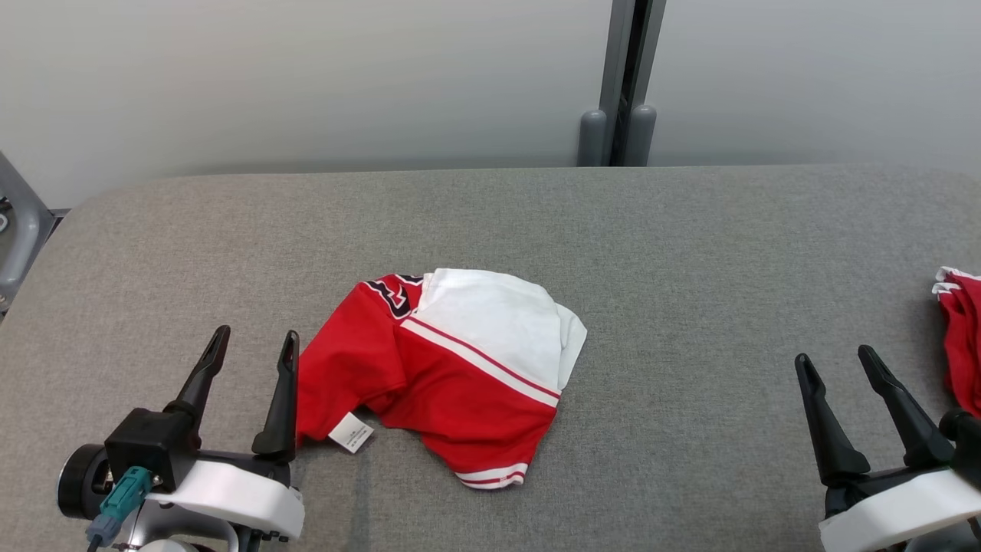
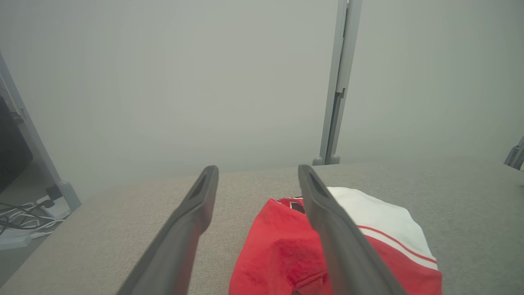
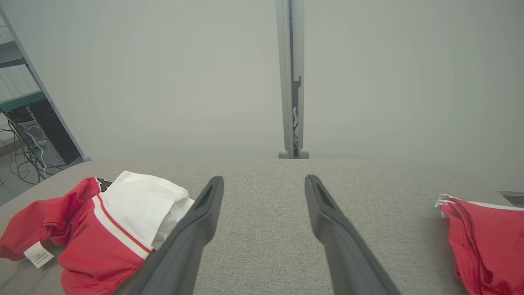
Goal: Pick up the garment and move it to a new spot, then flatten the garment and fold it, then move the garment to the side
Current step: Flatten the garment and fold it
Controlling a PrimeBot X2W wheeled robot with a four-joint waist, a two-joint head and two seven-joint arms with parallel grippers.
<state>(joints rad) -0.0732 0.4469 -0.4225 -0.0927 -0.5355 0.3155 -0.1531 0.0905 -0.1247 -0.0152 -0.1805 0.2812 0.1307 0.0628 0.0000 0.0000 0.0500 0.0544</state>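
**Crumpled garment (image 1: 452,376) on the table (image 1: 690,253)**

The red-and-white garment lies bunched at the table's middle. The left gripper (image 1: 255,337) is at the table's near left and the right gripper (image 1: 834,356) at its near right, both with jaws apart and empty.

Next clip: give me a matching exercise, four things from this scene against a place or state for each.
1. garment
2. label
3. left gripper
4. red cloth

A. at the far right
B. open, by the garment's left edge
C. crumpled, in the middle
D. white, at the garment's near edge

Pairs: 1-C, 2-D, 3-B, 4-A
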